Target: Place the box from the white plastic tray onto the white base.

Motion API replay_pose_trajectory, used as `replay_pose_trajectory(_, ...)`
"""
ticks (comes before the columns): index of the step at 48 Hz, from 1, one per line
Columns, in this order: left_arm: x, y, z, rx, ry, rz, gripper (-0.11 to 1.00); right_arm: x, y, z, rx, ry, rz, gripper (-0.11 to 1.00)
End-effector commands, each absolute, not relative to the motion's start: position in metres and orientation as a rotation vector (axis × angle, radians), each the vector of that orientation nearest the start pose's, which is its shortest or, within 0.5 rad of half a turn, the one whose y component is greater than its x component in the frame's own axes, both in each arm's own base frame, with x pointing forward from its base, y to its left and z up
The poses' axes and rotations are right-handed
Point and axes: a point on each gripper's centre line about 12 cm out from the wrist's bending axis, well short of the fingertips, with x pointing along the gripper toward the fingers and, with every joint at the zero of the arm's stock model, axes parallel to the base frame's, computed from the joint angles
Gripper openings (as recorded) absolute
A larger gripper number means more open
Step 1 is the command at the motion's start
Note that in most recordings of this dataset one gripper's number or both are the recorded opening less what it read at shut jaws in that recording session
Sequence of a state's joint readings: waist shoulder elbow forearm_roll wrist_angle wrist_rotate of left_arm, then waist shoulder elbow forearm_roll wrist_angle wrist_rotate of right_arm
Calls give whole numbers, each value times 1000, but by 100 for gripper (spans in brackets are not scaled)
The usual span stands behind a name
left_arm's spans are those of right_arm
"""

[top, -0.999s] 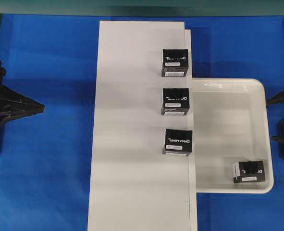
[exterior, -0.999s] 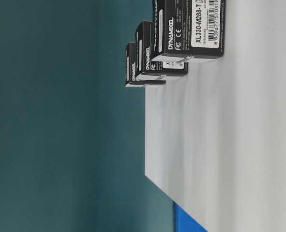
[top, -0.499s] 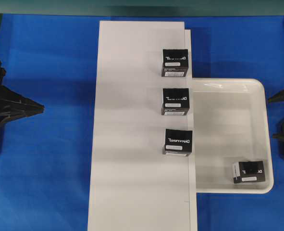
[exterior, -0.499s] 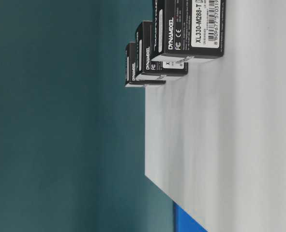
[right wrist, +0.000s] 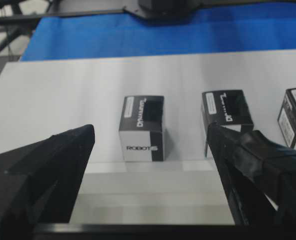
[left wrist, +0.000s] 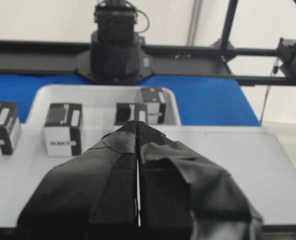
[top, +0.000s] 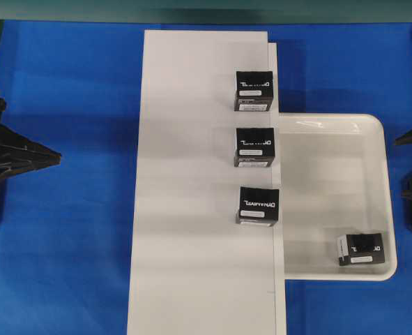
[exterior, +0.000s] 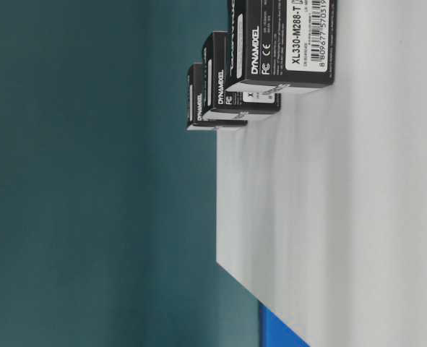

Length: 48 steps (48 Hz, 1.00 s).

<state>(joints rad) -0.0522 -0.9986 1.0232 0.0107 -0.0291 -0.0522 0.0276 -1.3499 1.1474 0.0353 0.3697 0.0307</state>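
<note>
While one black box [top: 361,249] lies in the near right corner of the white plastic tray [top: 385,136], three look-alike boxes already stand in a row along the right edge of the white base [top: 192,174], so I judge this last one to be mine to fetch. My right tool [right wrist: 150,150] hangs at the worktop's right edge with its jaws spread wide and nothing between them; my left tool [left wrist: 137,135] is pressed shut, fingers meeting along a thin seam, parked well to the left over the blue cloth [top: 66,244]. The box looks like light printed cardboard: stiff enough to pinch but liable to dent if squeezed hard, with smooth faces that might slip. I would take it across two opposite flat sides, low on the body. It sits close to the tray's raised, glossy, rounded rim, so finger room on that side looks tight. The base is a matte, flat, straight-edged board; the tray is shiny moulded plastic.
</note>
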Motion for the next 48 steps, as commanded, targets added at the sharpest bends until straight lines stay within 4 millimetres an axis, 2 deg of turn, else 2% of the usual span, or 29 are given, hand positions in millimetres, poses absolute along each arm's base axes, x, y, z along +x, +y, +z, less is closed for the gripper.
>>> replay_pose_trajectory(1,197,-11,340,-38,-31,-55,-4,131,5,293,65,164,34,97)
replay_pose_trajectory(13,193,-10,345,-44,-54,-55,-4,132,5,278,67,196,33,97)
replay_pose_trajectory(48,192,-14,340,-55,-47,-74,-4,128,5,289,66,124,34,97)
